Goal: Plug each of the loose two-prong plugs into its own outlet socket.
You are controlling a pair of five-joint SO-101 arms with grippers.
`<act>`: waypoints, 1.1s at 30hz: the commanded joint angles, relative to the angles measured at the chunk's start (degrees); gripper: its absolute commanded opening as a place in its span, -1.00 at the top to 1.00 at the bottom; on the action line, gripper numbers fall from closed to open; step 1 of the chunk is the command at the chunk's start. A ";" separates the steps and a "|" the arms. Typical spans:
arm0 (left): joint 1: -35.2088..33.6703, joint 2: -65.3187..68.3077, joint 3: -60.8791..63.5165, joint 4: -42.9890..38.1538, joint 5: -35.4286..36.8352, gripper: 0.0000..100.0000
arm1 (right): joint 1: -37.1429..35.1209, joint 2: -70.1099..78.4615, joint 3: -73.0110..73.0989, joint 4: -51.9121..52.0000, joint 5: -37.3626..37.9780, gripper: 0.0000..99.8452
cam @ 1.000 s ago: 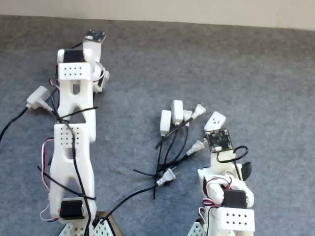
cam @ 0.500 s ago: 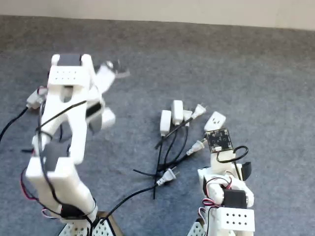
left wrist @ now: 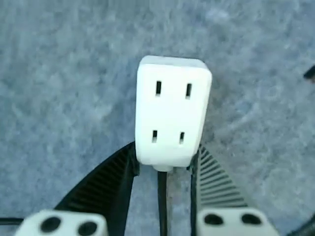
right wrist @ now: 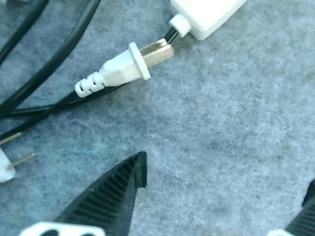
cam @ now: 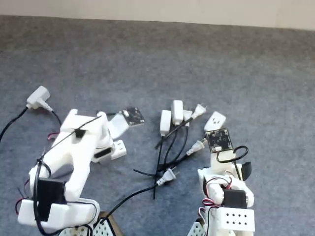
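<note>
"Left tool?"
"Clamped on outlet socket, slots exposed, presumably for mating."
"Right tool?"
"Fingers apart; loose plug just ahead on the tabletop, ungrasped."

A white held socket block with two pairs of slots faced up in the left gripper, clamped by its sides. A pair of socket blocks lay side by side on the carpet. The right socket block lay near them and the far socket block well apart. Three white plugs on black cords lay unplugged: the upper plug, the middle plug with its brass prongs just beside the right socket block, and the lower plug.
</note>
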 commanded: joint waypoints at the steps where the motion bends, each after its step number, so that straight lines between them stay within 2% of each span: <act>1: 3.12 -1.98 2.59 -7.82 3.34 0.99 | -0.31 -0.22 0.13 -1.71 -0.18 0.08; 3: 3.38 -1.98 2.86 -8.53 3.34 0.91 | -0.31 -0.22 0.13 -1.71 -0.18 0.08; 6: 3.21 -2.59 2.77 -8.44 3.34 0.64 | -0.31 -0.04 0.04 -1.71 -0.18 0.08; 8: 3.03 -2.59 1.89 -6.59 3.16 0.54 | -0.22 0.13 -0.13 -1.71 -0.18 0.08; 15: 2.86 -7.08 -7.52 4.75 3.52 0.53 | -0.22 0.31 -2.24 -1.27 3.43 0.08; 20: 2.59 -16.66 -7.60 7.47 4.22 0.53 | -0.22 0.48 -11.47 3.03 3.43 0.08; 24: 0.84 -21.32 -5.23 6.86 11.16 0.53 | -0.13 10.86 -26.86 7.78 3.43 0.08; 26: -0.40 -21.93 -3.91 3.87 18.02 0.53 | -0.13 21.58 -36.26 9.98 2.90 0.08; 30: -3.38 -21.85 0.48 -6.15 33.93 0.53 | -1.80 42.07 -51.21 12.88 -8.35 0.08; 33: -3.47 -21.85 4.88 -13.54 41.32 0.53 | -7.25 51.74 -52.53 9.54 -17.49 0.08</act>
